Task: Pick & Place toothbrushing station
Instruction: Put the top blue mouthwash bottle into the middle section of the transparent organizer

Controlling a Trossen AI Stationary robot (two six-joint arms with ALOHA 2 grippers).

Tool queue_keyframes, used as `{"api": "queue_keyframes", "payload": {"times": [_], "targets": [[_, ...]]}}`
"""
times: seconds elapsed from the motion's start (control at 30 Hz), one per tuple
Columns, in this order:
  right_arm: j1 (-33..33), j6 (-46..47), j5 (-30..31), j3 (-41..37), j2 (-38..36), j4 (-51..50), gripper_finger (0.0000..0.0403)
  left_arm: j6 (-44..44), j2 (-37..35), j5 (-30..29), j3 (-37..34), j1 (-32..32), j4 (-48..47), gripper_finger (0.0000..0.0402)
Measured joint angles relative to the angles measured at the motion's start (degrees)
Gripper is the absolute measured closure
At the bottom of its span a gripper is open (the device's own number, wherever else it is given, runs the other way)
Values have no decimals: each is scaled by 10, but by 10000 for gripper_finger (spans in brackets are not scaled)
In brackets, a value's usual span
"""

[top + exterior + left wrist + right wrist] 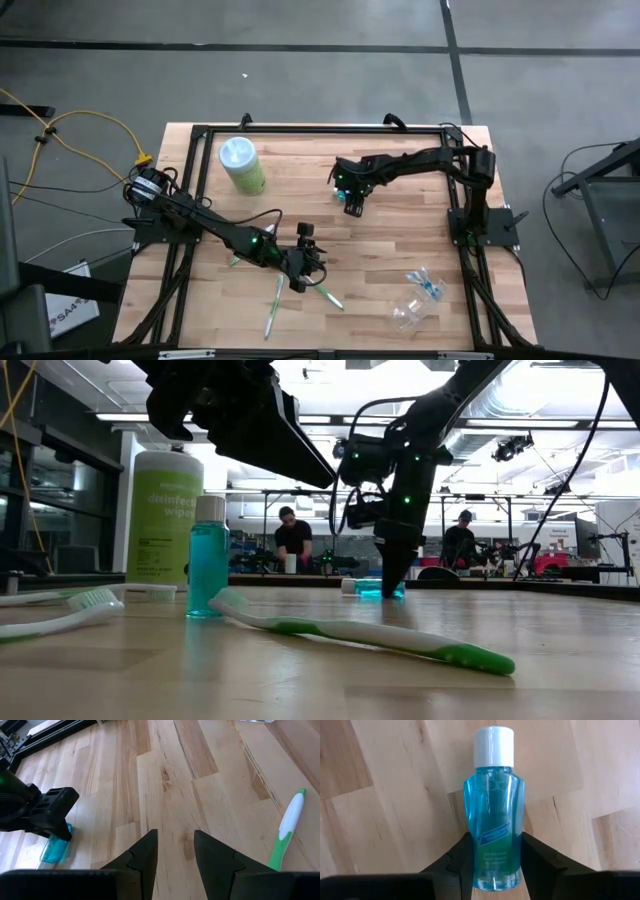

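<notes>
Lying flat on the table (pixel 400 250), the small blue bottle (pixel 494 810) sits at about one o'clock from the table's centre, gripped at its base between the right gripper (pixel 351 199) fingers. Toothbrushes (pixel 274 305) and the clear cup (pixel 412 312) remain scattered toward six o'clock, so little is judged done. The left gripper (pixel 175 855) hovers near six o'clock, parted and empty.

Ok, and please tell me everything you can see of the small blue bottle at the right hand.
The small blue bottle is clear plastic filled with blue-green liquid, closed by a white cap, with a small label low on its body. It lies flat on the wooden table, cap pointing away from the wrist. The right hand has one dark finger against each side.
</notes>
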Motion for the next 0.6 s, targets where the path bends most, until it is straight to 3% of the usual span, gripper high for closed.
{"api": "queue_keyframes", "payload": {"times": [0.4,0.6], "targets": [[25,16,2,0,-55,-32,294,-3,0,0,0,0,4,280],[50,25,13,1,-74,-40,296,-3,0,-47,0,-2,12,280]]}}
